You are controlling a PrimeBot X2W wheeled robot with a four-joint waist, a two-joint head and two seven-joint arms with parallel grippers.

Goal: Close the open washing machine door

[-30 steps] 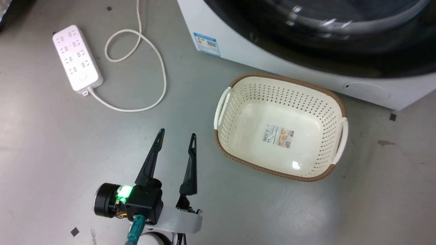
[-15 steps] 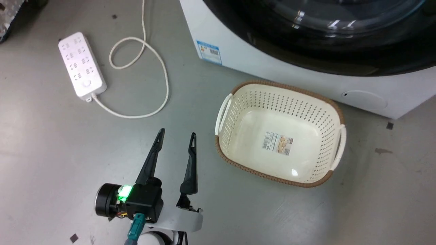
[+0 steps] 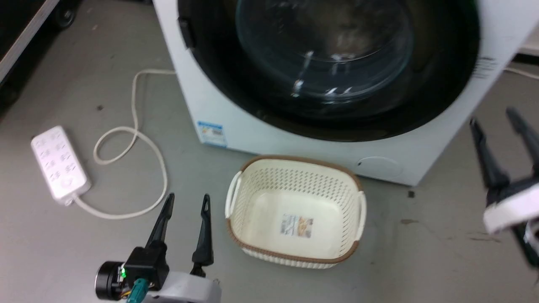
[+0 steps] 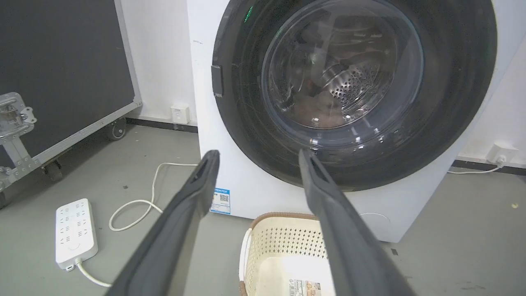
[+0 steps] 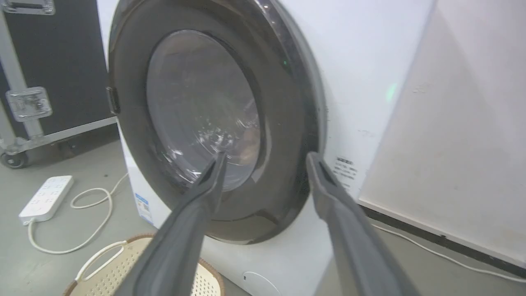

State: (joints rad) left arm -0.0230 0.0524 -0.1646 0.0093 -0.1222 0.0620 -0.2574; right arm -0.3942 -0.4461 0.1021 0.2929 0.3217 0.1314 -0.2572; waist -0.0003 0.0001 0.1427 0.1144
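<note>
Glossy black washing machine door (image 3: 438, 84), cream perforated basket (image 3: 294, 189)

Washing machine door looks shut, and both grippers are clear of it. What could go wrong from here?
1. The washing machine door lies against the washing machine, but whether it latched cannot be seen. If not, it may swing open, with the left gripper and right gripper both apart from it.
2. The basket stands on the floor just before the door; a push there could knock it.
3. The cable loops nearby; wheels might snag it.
</note>
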